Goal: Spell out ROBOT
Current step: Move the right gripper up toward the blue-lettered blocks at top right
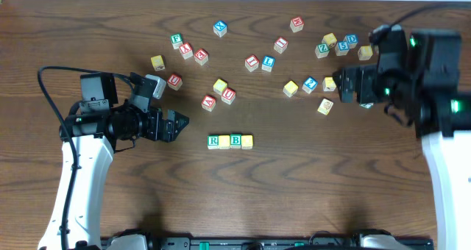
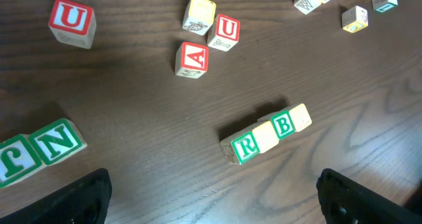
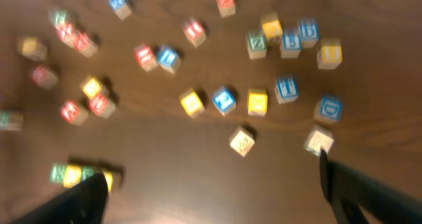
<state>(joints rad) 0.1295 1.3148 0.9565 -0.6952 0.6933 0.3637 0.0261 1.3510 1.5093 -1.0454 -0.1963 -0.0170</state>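
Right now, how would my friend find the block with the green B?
On the brown table, apart from the scattered blocks, four cubes sit touching in one short row. The green B cube is third from the green R, squeezed between two yellow ones.

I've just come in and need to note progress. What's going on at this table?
Two robot arms are spelling a word with wooden letter cubes. A row of four lies near the middle, its cubes side by side: green R, yellow cube, green B, second yellow cube. Both grippers are open and empty. The left gripper hovers just left of the row, and the right gripper hangs over the loose cubes on the right. A fifth letter is not yet placed.
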